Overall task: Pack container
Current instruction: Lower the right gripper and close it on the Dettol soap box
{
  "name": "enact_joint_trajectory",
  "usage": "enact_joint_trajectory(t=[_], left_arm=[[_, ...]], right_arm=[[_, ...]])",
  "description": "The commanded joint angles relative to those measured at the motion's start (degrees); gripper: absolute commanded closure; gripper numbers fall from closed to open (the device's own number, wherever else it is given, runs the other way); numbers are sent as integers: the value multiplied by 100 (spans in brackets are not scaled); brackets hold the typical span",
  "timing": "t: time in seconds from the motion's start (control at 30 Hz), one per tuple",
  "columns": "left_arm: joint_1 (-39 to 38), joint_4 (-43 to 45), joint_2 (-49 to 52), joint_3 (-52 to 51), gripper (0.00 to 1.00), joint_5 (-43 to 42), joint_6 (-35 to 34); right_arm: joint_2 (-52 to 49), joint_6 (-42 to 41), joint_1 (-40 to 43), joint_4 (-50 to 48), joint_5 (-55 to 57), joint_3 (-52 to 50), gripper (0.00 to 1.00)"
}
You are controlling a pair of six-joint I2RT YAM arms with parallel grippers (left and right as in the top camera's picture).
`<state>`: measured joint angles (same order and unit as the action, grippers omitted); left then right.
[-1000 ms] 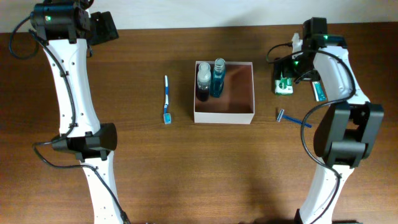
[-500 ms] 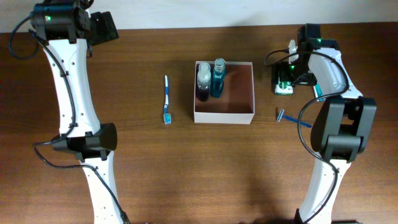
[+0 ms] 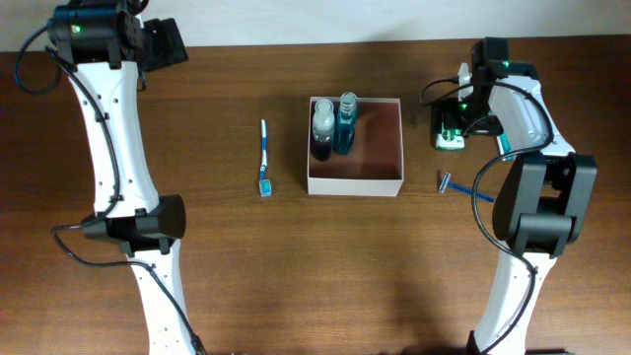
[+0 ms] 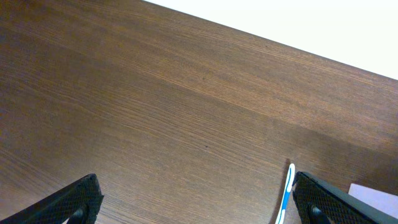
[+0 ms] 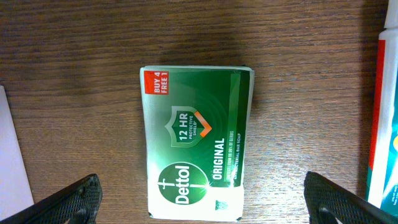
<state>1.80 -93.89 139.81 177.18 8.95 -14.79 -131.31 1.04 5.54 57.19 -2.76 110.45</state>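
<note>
The container [image 3: 394, 179], a square white-walled box with a pinkish-brown inside, sits mid-table and holds two upright bottles, one dark [image 3: 323, 128] and one blue [image 3: 345, 123], in its far left corner. A green Dettol soap box [image 3: 451, 130] lies right of it; in the right wrist view [image 5: 196, 143] it lies flat between my right gripper's [image 5: 202, 202] open fingers. A blue-white toothbrush [image 3: 264, 158] lies left of the container and shows in the left wrist view [image 4: 285, 196]. My left gripper [image 4: 196, 199] is open and empty at the far left corner.
A blue razor [image 3: 463, 187] lies on the table right of the container's front corner. A white-and-blue tube [image 5: 385, 118] lies just right of the soap box. The container's white wall edge shows at the left of the right wrist view [image 5: 12, 155].
My right gripper has moved down over the soap box. The left arm and all items have stayed still.
</note>
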Motion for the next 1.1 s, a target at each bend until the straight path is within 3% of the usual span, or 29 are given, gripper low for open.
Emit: enact_joint_trajectory(t=[0.0, 1.07], left_arm=[[24, -7, -181, -9, 1, -20, -59], [24, -7, -181, -9, 1, -20, -59]], right_arm=[[-35, -72, -39, 2, 114, -44, 1], [-131, -68, -142, -166, 256, -247, 1]])
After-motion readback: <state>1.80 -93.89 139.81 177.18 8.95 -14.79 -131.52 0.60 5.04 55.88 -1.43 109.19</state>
